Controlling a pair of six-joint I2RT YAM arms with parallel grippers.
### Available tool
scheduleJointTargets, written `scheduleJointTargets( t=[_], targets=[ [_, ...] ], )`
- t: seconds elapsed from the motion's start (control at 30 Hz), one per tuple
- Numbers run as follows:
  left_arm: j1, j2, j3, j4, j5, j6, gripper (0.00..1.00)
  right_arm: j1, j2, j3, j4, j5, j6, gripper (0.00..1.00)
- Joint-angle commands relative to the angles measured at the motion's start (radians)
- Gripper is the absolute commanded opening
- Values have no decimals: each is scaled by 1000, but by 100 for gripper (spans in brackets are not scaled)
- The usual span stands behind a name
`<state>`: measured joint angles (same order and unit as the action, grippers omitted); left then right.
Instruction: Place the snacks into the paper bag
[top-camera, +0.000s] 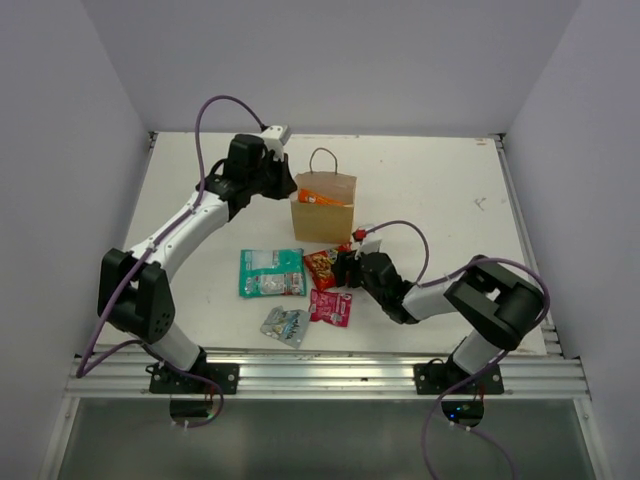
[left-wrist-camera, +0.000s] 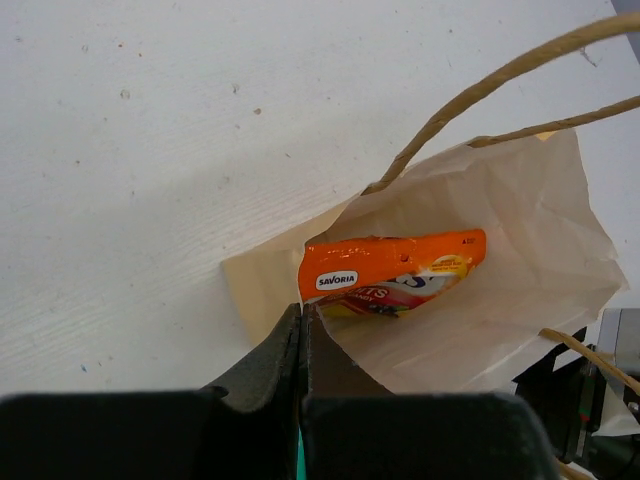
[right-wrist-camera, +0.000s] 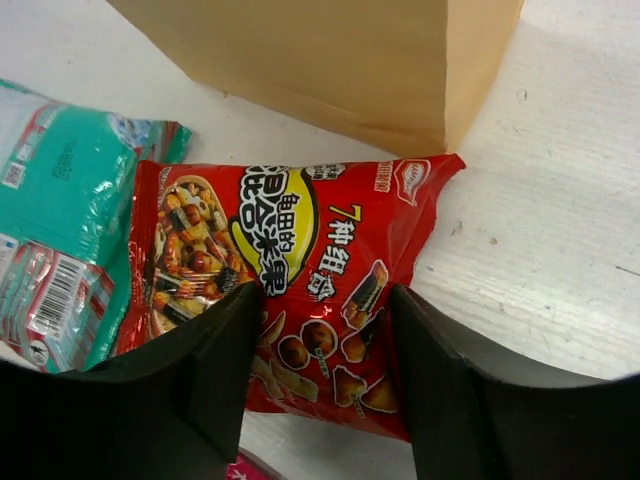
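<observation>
White table (top-camera: 420, 190): the red-yellow packet (right-wrist-camera: 290, 230) lies flat just in front of the paper bag (right-wrist-camera: 330, 60), directly beneath the right end effector (right-wrist-camera: 325, 300), jaws apart astride it; the left end effector (left-wrist-camera: 302, 320) pinches the bag's rim.

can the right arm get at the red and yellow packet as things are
Probably yes: the right end effector is open right over the red-yellow packet, a finger on each side, nothing on top of it. The teal packet and paper bag sit beside it, not across it.
</observation>
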<state>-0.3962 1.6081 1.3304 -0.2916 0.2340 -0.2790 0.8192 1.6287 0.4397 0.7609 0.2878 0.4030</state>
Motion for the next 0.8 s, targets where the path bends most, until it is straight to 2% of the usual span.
scheduleJointTargets(
  t=[0.0,0.1,0.17,0.2,0.23,0.33,0.37,0.43,0.5,0.57,0.63,0.77],
  targets=[
    [-9,-54,-2,12,-18,-19,0,-2,25,10,61,-29,23,54],
    [-9,-53,-2,12,-24,-17,0,-2,-16,2,19,-15,31,18],
    [-9,-51,-2,11,-22,-17,0,-2,-67,7,-46,-13,13,13],
    [-9,-50,-2,11,-19,-15,0,-2,-90,10,-79,5,8,5],
    [-9,-50,0,9,-22,-14,0,-3,-124,22,-118,16,-9,3],
    [-10,-51,3,3,-22,-8,0,0,-312,78,-338,34,-67,0],
    [-10,-51,3,2,-24,-5,0,1,-431,99,-471,39,-87,0],
    [-10,-48,7,-1,-18,-2,0,3,-542,176,-667,62,-148,0],
    [-9,-42,9,-1,-12,0,0,1,-687,240,-757,83,-226,0],
    [-10,-40,12,-1,-5,3,0,1,-749,327,-862,125,-289,0],
    [-10,-40,15,-4,-9,4,0,1,-776,396,-880,139,-381,0],
    [-10,-47,23,-15,-15,11,0,1,-718,412,-767,116,-510,0]
  ],
)
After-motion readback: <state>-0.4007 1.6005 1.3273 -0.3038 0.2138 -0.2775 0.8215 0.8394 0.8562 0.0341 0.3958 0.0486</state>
